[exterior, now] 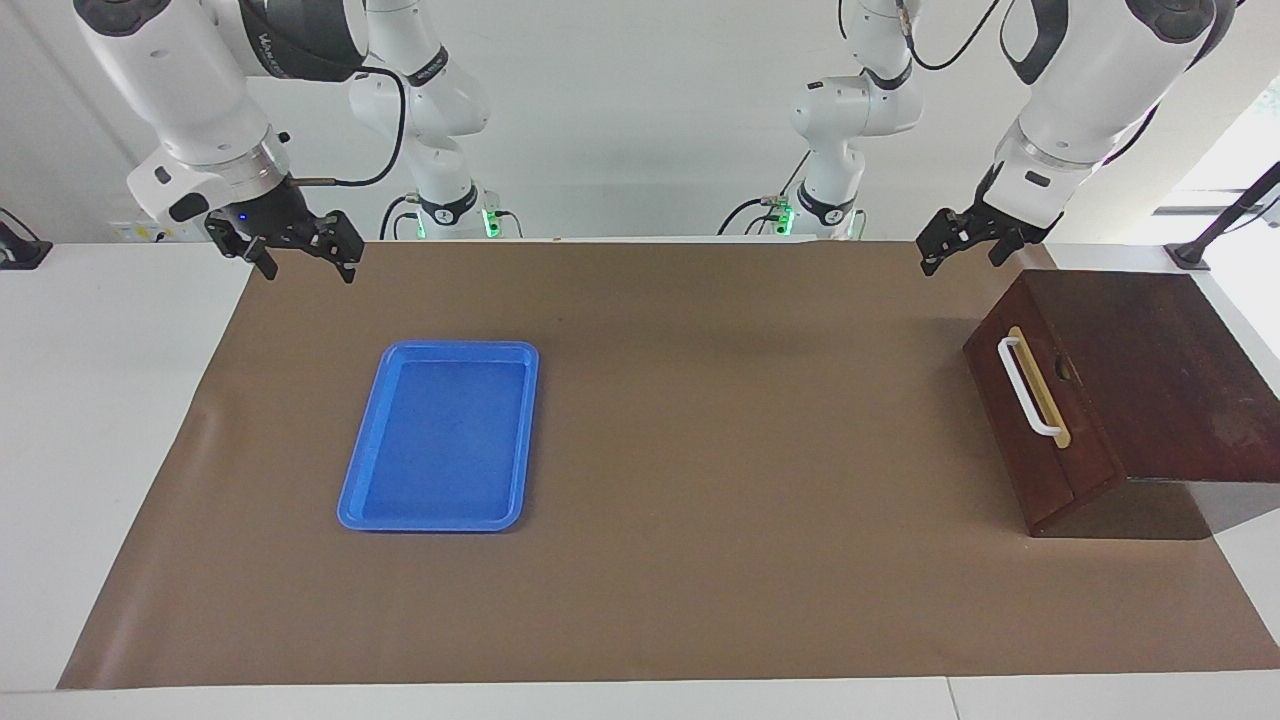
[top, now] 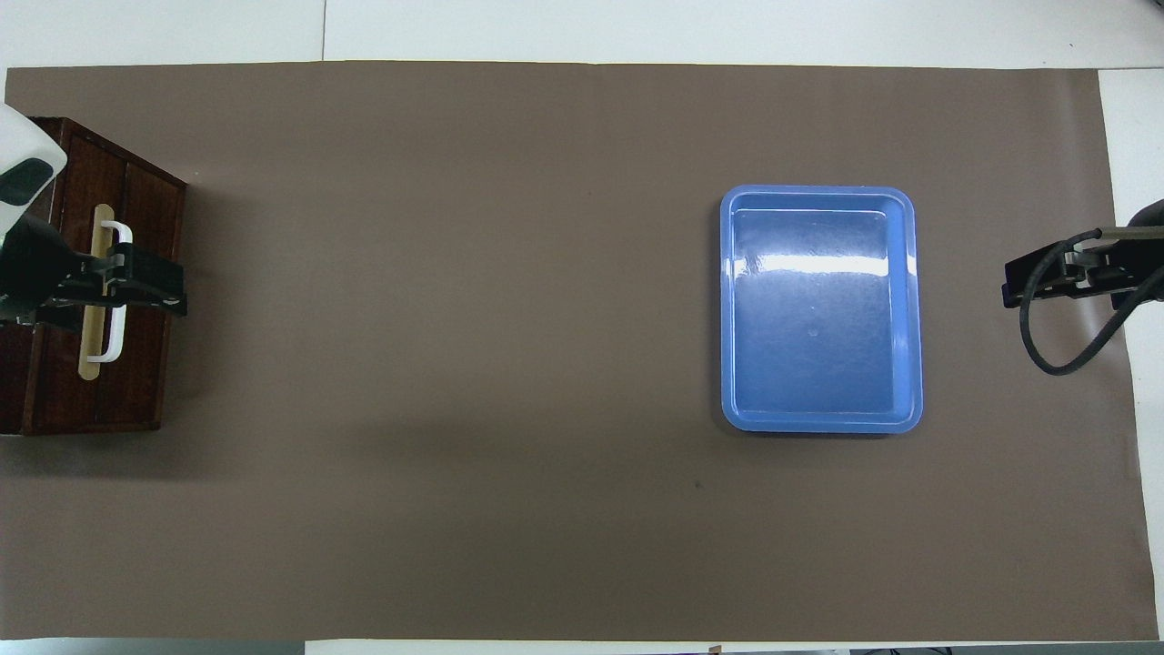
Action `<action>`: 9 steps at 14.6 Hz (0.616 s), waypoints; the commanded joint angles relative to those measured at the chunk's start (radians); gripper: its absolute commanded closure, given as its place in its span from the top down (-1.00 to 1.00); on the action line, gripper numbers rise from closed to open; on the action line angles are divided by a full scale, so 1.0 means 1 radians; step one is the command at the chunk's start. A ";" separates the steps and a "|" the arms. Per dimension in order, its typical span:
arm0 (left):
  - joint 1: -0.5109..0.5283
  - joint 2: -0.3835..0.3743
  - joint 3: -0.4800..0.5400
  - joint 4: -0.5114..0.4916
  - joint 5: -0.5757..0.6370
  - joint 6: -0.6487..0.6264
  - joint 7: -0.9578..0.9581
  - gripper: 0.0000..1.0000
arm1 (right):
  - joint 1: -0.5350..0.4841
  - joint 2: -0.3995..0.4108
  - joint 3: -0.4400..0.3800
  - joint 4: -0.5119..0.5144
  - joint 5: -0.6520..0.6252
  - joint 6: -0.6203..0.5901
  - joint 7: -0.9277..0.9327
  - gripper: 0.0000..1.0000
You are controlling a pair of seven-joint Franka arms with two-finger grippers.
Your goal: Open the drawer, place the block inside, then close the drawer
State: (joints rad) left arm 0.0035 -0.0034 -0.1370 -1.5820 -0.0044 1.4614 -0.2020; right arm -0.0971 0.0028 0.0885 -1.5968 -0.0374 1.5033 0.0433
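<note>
Drawer sits shut in its cabinet at my left arm's end of the worktop; my left end effector, fingers spread, hangs above it; my right end effector, released, waits over the mat's edge.

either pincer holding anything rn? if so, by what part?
Nothing held. Left pincer hangs open above the closed drawer; right pincer waits open, empty. No block visible.

The dark reddish-brown drawer, white-handled, sits shut at the left arm's end of the table.
</note>
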 commanded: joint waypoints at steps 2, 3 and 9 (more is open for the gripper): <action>-0.011 -0.015 0.025 -0.024 -0.020 -0.003 0.010 1.00 | -0.001 -0.006 0.000 0.000 -0.012 0.009 -0.026 1.00; -0.013 -0.017 0.025 -0.030 -0.022 0.002 0.010 1.00 | -0.001 -0.006 0.000 0.000 -0.010 0.009 -0.026 1.00; -0.017 -0.012 0.023 -0.029 -0.025 0.011 0.009 1.00 | -0.001 -0.006 0.000 0.000 -0.010 0.008 -0.026 1.00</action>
State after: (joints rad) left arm 0.0031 -0.0030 -0.1301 -1.5918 -0.0120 1.4620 -0.2020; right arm -0.0971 0.0028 0.0885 -1.5968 -0.0374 1.5033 0.0433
